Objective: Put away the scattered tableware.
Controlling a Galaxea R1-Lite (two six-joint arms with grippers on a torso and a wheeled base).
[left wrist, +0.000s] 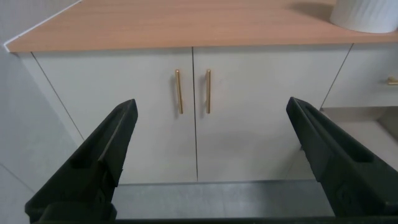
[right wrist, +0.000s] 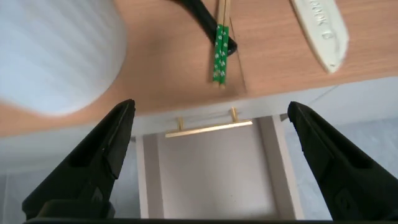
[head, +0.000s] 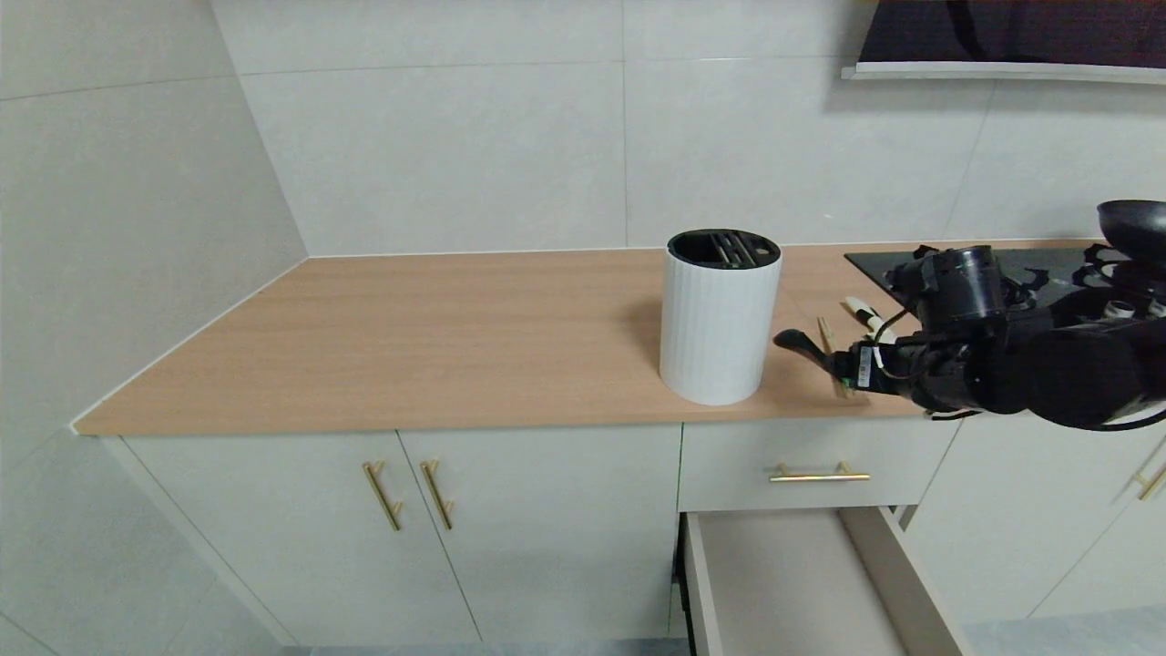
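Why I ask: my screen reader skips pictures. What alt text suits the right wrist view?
The open right gripper faces the counter edge, where chopsticks lie between a white holder and a white utensil.

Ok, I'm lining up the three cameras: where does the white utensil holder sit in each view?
Head view: the white utensil holder stands midway along the counter, left of the chopsticks.
Left wrist view: its base sits on the counter edge, beyond the cabinet doors.
Right wrist view: a pale blur beside the chopsticks.
Shared landmark: the gold drawer handle.
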